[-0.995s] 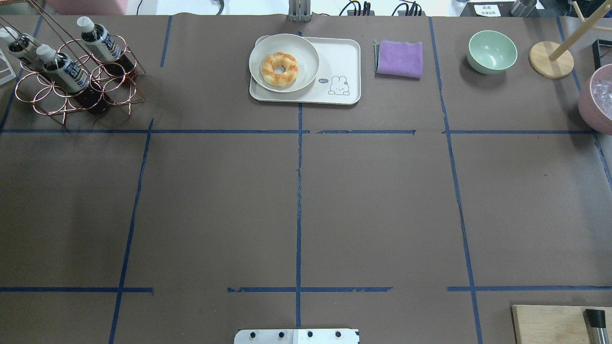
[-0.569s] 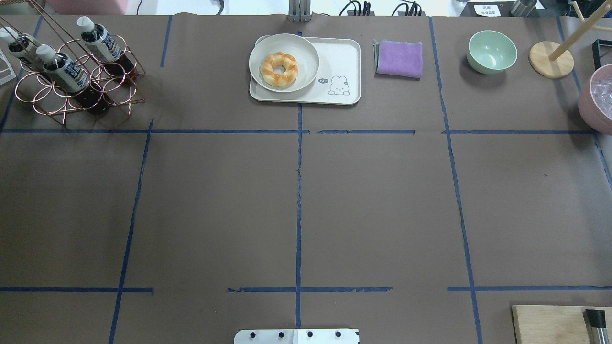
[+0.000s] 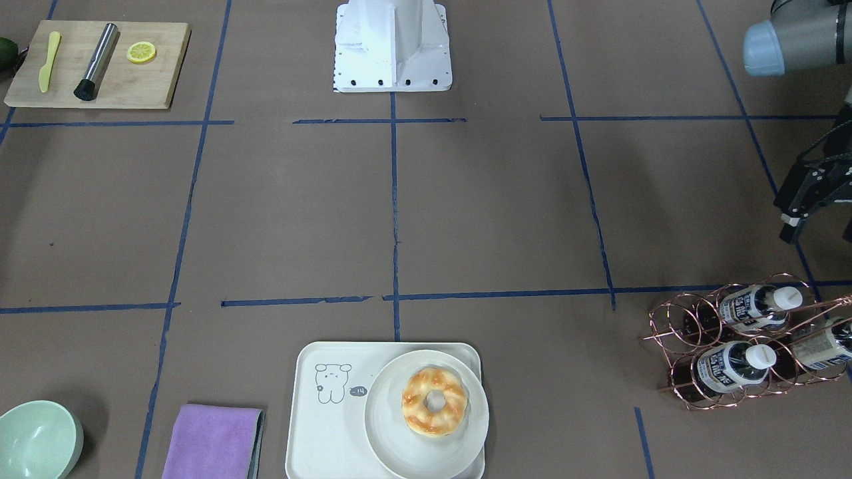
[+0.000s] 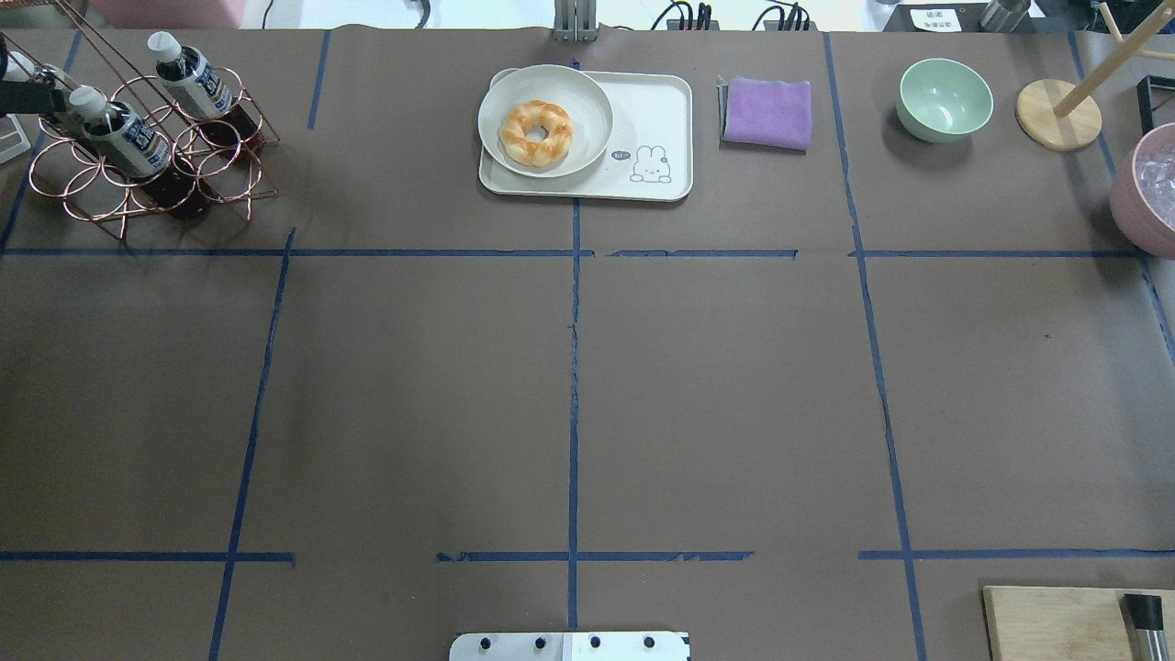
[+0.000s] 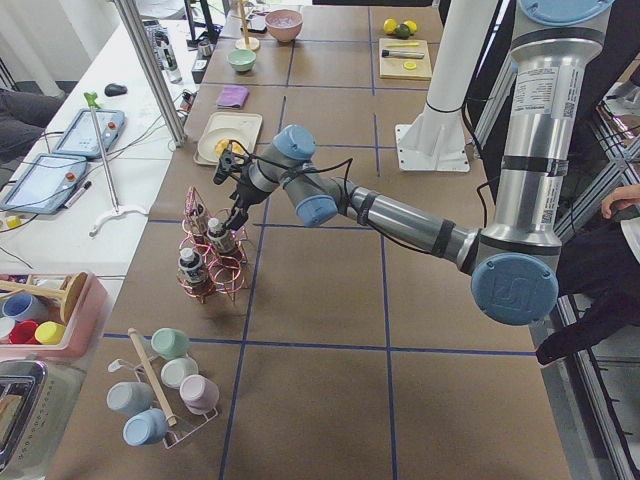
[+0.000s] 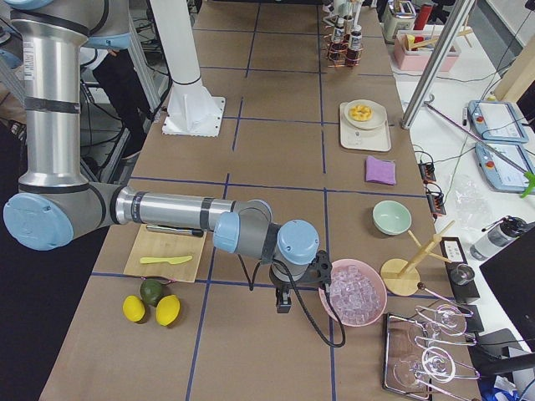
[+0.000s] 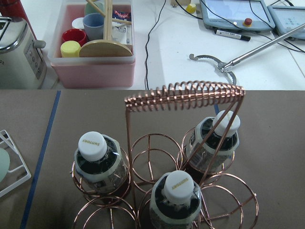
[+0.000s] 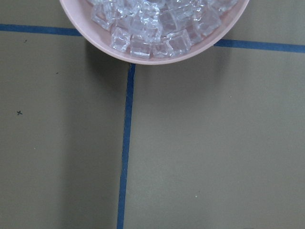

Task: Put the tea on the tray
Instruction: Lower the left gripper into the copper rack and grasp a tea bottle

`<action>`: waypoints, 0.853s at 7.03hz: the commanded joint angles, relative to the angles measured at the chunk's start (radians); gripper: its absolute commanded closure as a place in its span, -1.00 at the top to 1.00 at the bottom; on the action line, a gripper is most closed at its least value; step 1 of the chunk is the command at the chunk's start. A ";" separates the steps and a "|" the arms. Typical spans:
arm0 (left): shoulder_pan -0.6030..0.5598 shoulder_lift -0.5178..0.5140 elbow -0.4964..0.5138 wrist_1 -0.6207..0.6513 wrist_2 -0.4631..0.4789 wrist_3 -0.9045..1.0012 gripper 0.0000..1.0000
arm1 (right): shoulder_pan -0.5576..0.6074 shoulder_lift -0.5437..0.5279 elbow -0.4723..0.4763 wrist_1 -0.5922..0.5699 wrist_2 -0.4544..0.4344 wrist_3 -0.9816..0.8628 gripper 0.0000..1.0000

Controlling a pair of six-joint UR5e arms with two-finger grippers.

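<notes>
Left tool — near racked tea

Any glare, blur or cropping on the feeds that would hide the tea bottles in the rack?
Left wrist view: sharp, no glare, cap print readable on the bottles; the white desk behind runs bright. Overhead view: even light, soft shadows, the rack tucked in the frame's corner. Front-facing view: the frame's edge crops one bottle.

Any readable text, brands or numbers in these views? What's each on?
"SUNTORY": left bottle's white cap, in the copper rack.
"SUNTORY": front bottle's cap, same rack.
Bottle labels: blurred, unreadable.
Speech bubble on the tray: too small to read.
Paper sign beyond the table: too small to read.
</notes>
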 commanded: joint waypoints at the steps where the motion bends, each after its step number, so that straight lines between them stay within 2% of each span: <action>1: 0.100 -0.019 0.017 -0.004 0.159 -0.091 0.93 | 0.000 0.000 -0.002 0.000 0.011 0.000 1.00; 4: 0.105 -0.077 0.093 -0.014 0.166 -0.091 0.88 | 0.000 0.000 -0.003 0.000 0.011 0.000 1.00; 6: 0.105 -0.093 0.161 -0.089 0.166 -0.088 0.87 | 0.000 0.000 -0.003 0.000 0.011 0.002 1.00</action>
